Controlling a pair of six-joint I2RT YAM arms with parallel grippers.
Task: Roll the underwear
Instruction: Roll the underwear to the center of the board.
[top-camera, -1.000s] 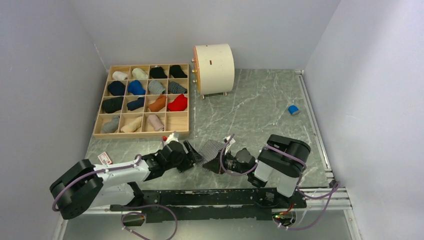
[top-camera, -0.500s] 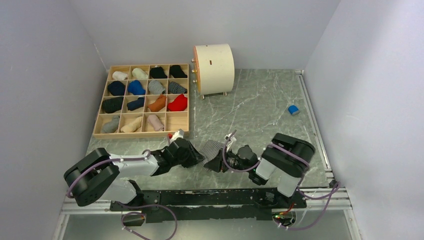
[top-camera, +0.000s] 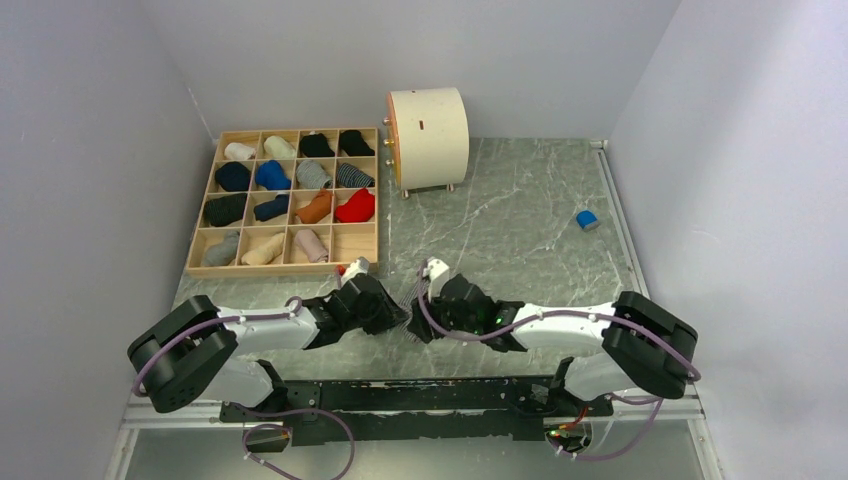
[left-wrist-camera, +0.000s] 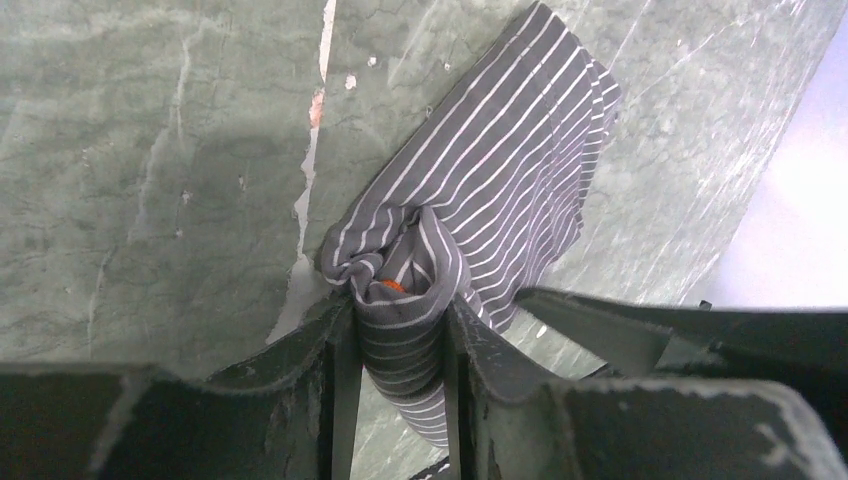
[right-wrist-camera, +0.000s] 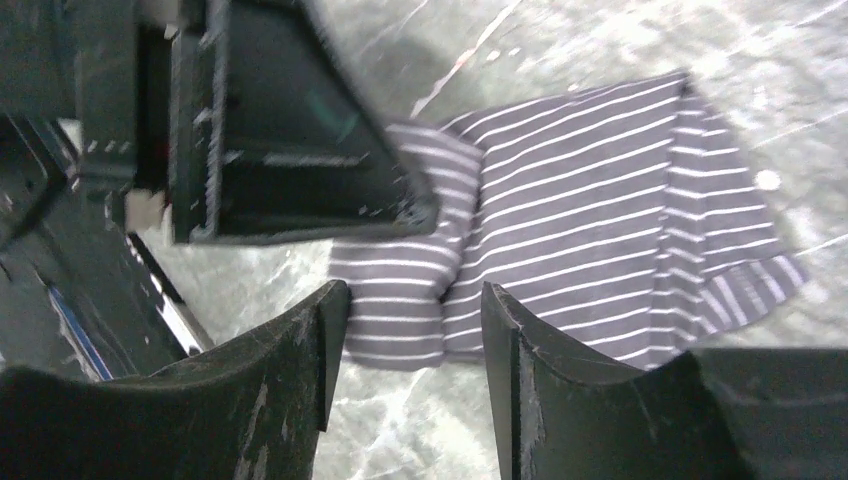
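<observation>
Right gripper (right-wrist-camera: 412, 300) now reaches further left than a second ago, jaws apart over the striped underwear (left-wrist-camera: 500, 170) near the table's (top-camera: 520, 220) front edge, while left gripper (left-wrist-camera: 400, 330) clamps its bunched end; rolling looks barely begun, so next likely calls for a second pinch alongside.

The two arms meet head-on at the near middle of the table (top-camera: 520, 240); the left tool (left-wrist-camera: 400, 320), clamped on a bunched fold of the striped underwear (left-wrist-camera: 510, 170), and the right tool (right-wrist-camera: 405, 300), jaws apart just beside it, leave hardly any gap between them; both forearms lie low along the near edge and bar that strip; the wooden tray (top-camera: 285, 268) stands just behind the left tool, closing its far side; the cream drum (top-camera: 428, 135) blocks the far middle; the blue block (top-camera: 588, 220) sits near the right wall (top-camera: 740, 180); between drum, block and arms the marble offers wide passage.
</observation>
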